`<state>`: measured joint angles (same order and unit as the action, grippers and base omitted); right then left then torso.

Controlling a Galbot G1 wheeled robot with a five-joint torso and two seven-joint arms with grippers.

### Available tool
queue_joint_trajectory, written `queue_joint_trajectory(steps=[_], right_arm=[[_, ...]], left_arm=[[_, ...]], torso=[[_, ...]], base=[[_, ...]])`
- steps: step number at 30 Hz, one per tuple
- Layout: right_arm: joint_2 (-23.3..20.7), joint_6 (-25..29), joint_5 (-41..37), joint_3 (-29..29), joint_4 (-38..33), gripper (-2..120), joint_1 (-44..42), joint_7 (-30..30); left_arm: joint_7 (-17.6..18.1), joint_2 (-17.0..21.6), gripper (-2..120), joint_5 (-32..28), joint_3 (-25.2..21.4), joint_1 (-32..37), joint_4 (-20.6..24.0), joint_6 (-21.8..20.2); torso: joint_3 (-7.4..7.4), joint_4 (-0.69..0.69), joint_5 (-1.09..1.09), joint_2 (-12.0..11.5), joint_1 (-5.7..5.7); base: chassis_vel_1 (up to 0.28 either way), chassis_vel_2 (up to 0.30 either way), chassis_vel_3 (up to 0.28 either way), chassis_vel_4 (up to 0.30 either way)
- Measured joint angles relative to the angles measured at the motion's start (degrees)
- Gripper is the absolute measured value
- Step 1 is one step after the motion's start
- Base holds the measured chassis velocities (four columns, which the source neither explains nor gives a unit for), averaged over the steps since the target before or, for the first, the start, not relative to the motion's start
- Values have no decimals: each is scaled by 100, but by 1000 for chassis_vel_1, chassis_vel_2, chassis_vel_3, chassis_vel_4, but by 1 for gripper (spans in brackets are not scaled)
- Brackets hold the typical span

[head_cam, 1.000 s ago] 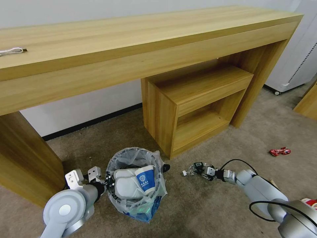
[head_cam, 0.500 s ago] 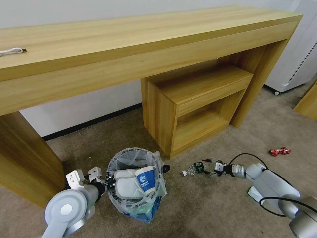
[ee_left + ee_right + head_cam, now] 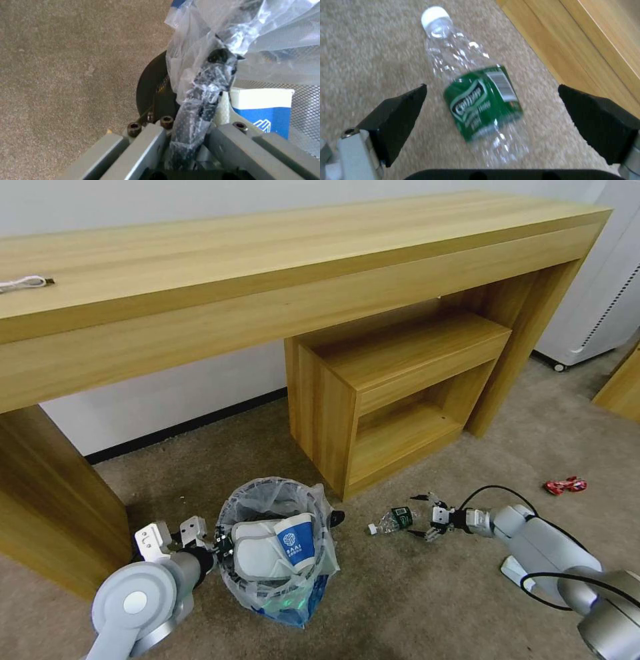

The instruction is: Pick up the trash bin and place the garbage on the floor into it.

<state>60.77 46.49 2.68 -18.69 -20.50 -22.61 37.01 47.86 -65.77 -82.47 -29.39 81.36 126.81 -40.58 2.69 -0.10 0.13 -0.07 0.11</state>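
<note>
**Bin held, bottle on carpet**

Left gripper point(image 3: 223, 549) clamped on the bag-wrapped rim of the small round dark wire trash bin point(image 3: 277, 550), standing on beige short-pile carpet point(image 3: 413, 593) and holding a white slipper point(image 3: 257, 557) and blue-white paper cup point(image 3: 295, 542). Right gripper point(image 3: 421, 514) low, fingers point(image 3: 398, 117) spread wide around a crushed clear plastic bottle with green label point(image 3: 476, 105), beside the wooden shelf unit point(image 3: 393, 393). Red wrapper point(image 3: 565, 485) well apart.

left arm: low at the robot's left, elbow bent, forearm reaching inward | left gripper point(image 3: 223, 549): jaws closed on the bagged rim of the trash bin point(image 3: 257, 497) | right arm: stretched low and forward-left, wrist near the floor point(image 3: 413, 593) | right gripper point(image 3: 421, 515): jaws spread wide, level, either side of a crushed bottle point(image 3: 480, 100), nothing held
</note>
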Motion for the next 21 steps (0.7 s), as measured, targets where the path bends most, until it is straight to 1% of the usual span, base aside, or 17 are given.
queue_joint_trajectory(steps=[6, 8, 13, 18, 21], right_arm=[[292, 1, 30, -30, 202, 99, 18, 49], [336, 1, 42, -29, 229, 99, 19, 51], [420, 1, 138, 11, 348, 98, -6, 55], [425, 1, 207, 75, 413, 96, -89, 55], [311, 5, 301, 214, 432, 95, -200, 54]], left_arm=[[0, -2, 0, -4, -14, 23, 73, -1], [0, -2, 0, -5, -15, 28, 89, 0], [0, 6, 0, -14, -20, 37, 147, -1], [0, 19, 0, -21, -24, 50, 174, -1], [1, 20, 0, -22, -23, 57, 177, 0]], torso=[[0, 0, 0, 0, 0], [0, 2, 0, 0, 0], [0, 0, 0, 0, 0], [0, 0, 0, 0, 0], [-1, 0, 0, 0, 0]], base=[[0, 0, 0, 0], [0, 0, 0, 0], [0, 0, 0, 0], [0, 0, 0, 0], [0, 0, 0, 0]])
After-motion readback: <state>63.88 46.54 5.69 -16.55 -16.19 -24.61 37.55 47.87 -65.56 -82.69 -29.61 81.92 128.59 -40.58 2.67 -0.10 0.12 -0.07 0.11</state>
